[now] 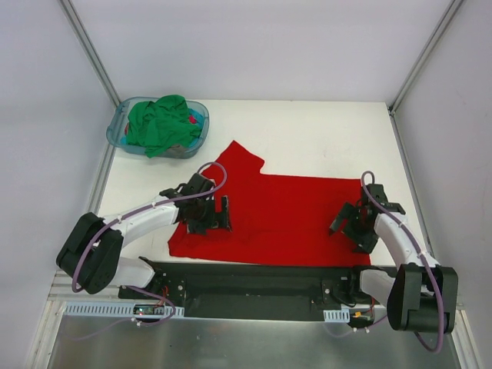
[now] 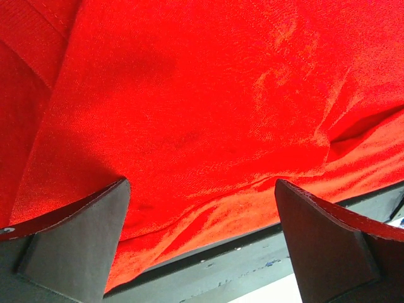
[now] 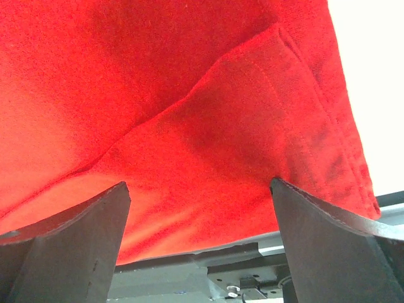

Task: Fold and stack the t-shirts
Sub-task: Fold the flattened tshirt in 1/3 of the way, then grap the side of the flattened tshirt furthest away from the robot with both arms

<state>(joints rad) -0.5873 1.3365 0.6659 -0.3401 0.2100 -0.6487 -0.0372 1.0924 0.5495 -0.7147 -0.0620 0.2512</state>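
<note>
White table (image 1: pixel 323 131) | red t-shirt (image 1: pixel 284 219) spread by near edge | left gripper (image 1: pixel 217 216), right gripper (image 1: pixel 347 228) both wide over it | green t-shirt (image 1: pixel 157 123) in basket (image 1: pixel 116 137)

Inside of the basket (image 1: pixel 114 132) under the green t-shirt (image 1: pixel 157 123) — outline of the red t-shirt (image 2: pixel 189 95) beyond both wrist views' edges

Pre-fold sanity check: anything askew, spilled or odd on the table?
Two things. The red t-shirt lies skewed, one sleeve jutting toward the basket, with a doubled-over layer under the right tool. The green t-shirt sits crumpled in the basket, draping over its rim. The left tool and right tool are open, holding nothing.
</note>
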